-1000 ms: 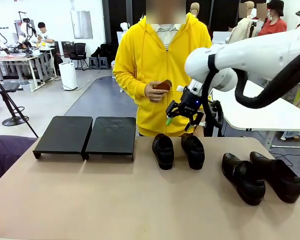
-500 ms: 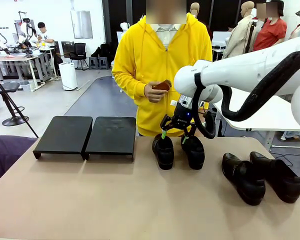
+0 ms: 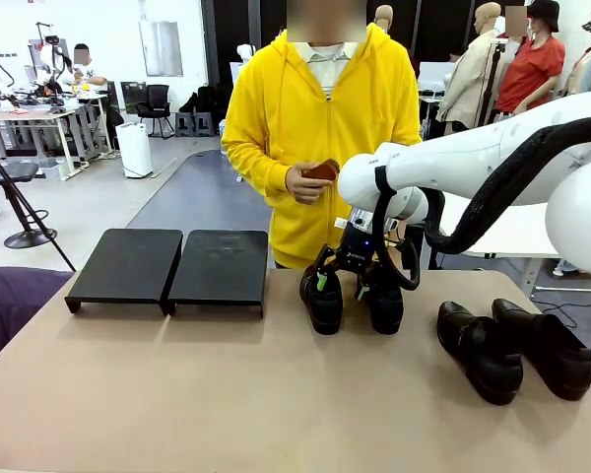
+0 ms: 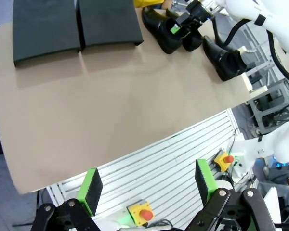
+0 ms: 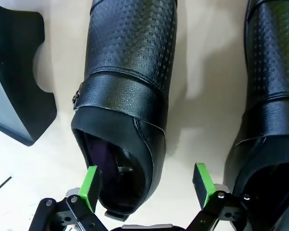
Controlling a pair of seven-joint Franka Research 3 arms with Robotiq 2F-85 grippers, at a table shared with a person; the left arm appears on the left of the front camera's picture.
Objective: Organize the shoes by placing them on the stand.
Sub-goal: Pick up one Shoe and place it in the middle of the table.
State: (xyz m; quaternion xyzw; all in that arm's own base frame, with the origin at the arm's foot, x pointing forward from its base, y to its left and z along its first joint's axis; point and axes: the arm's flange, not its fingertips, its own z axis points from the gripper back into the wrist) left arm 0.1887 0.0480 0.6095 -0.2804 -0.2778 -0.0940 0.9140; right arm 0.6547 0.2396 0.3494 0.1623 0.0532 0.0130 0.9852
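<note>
In the front view nothing is placed yet: the stand (image 3: 167, 264) at far left is bare, and all four shoes (image 3: 478, 353) sit on the table (image 3: 177, 394), two in the middle and two at near right. Your right gripper (image 3: 340, 283) hangs wide open at the heel of the left middle shoe (image 3: 322, 298), gripping nothing. In the left wrist view, the left gripper (image 4: 148, 182) is fully spread and empty, well apart from the shoes. In the right wrist view, that shoe's heel lies between the green pads (image 5: 89, 185), unclamped.
</note>
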